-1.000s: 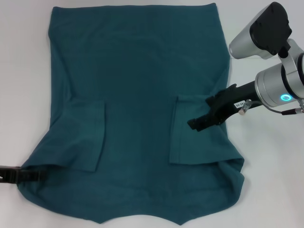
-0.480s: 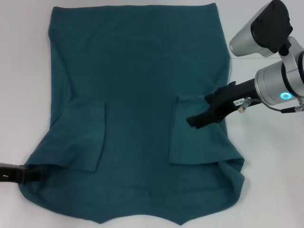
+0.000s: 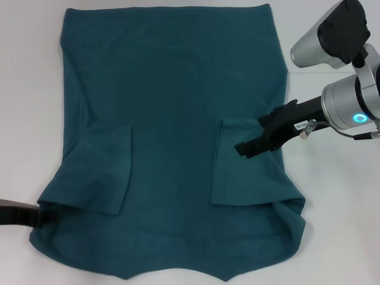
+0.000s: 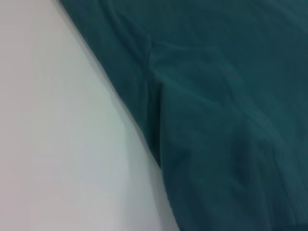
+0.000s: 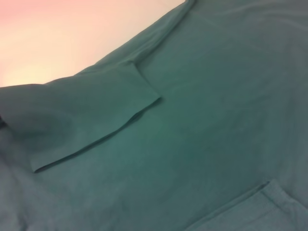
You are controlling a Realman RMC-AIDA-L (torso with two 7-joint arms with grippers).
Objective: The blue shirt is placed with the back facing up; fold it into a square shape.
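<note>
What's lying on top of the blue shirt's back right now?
Both sleeves, left and right, are folded onto the blue shirt. The right gripper hovers over the right one. Whatever lies beneath the fabric is hidden.

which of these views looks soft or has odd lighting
Head view: evenly lit, sharp, the blue shirt and right gripper crisp. Left wrist view: soft, out of focus. Right wrist view: a warm pink-yellow glow on the table, fabric folds readable.
</note>
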